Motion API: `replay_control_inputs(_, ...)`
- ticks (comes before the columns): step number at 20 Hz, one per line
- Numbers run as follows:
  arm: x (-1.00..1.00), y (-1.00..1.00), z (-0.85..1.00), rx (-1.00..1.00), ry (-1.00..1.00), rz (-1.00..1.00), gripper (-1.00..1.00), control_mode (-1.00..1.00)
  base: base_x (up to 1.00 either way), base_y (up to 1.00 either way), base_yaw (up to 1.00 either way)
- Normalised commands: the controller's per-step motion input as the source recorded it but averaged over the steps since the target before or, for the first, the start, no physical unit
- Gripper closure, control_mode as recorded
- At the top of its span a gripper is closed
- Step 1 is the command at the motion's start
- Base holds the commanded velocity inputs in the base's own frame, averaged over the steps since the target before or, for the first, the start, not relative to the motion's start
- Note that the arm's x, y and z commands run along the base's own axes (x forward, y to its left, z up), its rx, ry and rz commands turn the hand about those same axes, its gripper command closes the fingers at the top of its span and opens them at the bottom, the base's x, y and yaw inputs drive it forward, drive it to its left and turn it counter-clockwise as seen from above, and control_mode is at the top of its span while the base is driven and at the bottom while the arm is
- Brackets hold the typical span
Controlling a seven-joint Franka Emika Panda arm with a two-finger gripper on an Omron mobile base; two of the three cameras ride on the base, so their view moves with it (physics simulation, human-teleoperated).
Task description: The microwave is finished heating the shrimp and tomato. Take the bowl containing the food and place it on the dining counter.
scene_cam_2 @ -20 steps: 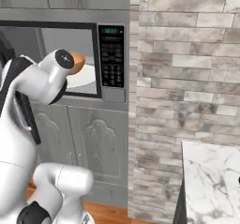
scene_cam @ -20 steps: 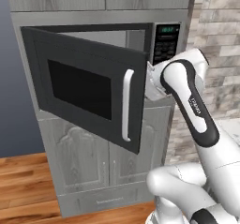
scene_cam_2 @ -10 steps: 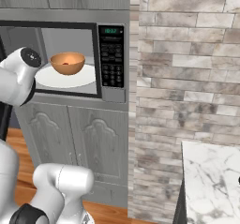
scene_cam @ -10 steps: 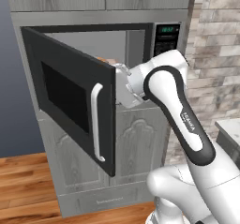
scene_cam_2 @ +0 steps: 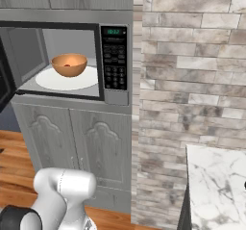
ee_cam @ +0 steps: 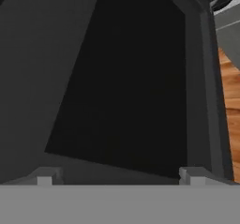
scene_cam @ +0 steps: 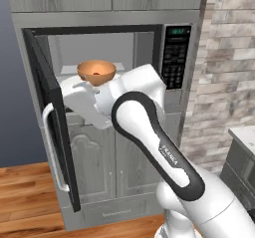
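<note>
The microwave (scene_cam_2: 114,56) stands open, its door (scene_cam: 50,127) swung far out to the left. Inside it, the orange-tan bowl (scene_cam_2: 69,64) (scene_cam: 96,71) sits on the white turntable (scene_cam_2: 72,80). A small dark-red spot in the bowl is the tomato (scene_cam_2: 67,66). The shrimp is hidden inside the bowl. My gripper (ee_cam: 119,176) is open, with its fingertips (ee_cam: 47,176) wide apart and nothing between them. It points at the dark inner window of the door, close up. In the left base view my hand (scene_cam: 77,100) is below and in front of the bowl, next to the door.
Grey cabinets (scene_cam_2: 72,137) lie below the microwave, with a stone-brick wall (scene_cam_2: 192,65) to its right. A corner of the white marble dining counter (scene_cam_2: 216,185) shows at the lower right. My arm (scene_cam: 149,137) crosses in front of the microwave opening. The floor (scene_cam: 25,192) is wood.
The door has swung from half open to wide open, with my hand moving left along with it. The bowl, earlier partly covered by my arm, now shows fully.
</note>
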Motion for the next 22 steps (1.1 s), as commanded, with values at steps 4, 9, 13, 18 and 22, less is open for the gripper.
replay_control_inputs(4,0.23,-0.5,0.03,0.0,0.0,-0.09,-1.0,-1.0,0.0,0.0,0.0)
replay_control_inputs(9,0.63,-1.0,0.25,0.0,0.0,-0.29,-1.0,-1.0,0.0,0.0,0.0)
replay_control_inputs(13,0.59,-1.0,0.24,0.0,0.04,-0.35,-1.0,-1.0,0.0,0.0,0.0)
replay_control_inputs(18,0.6,-1.0,0.11,-0.05,0.12,-0.38,-1.0,-1.0,0.0,0.0,0.0)
replay_control_inputs(22,0.71,-1.0,0.0,-0.07,0.16,-0.35,-1.0,-1.0,0.0,0.0,0.0)
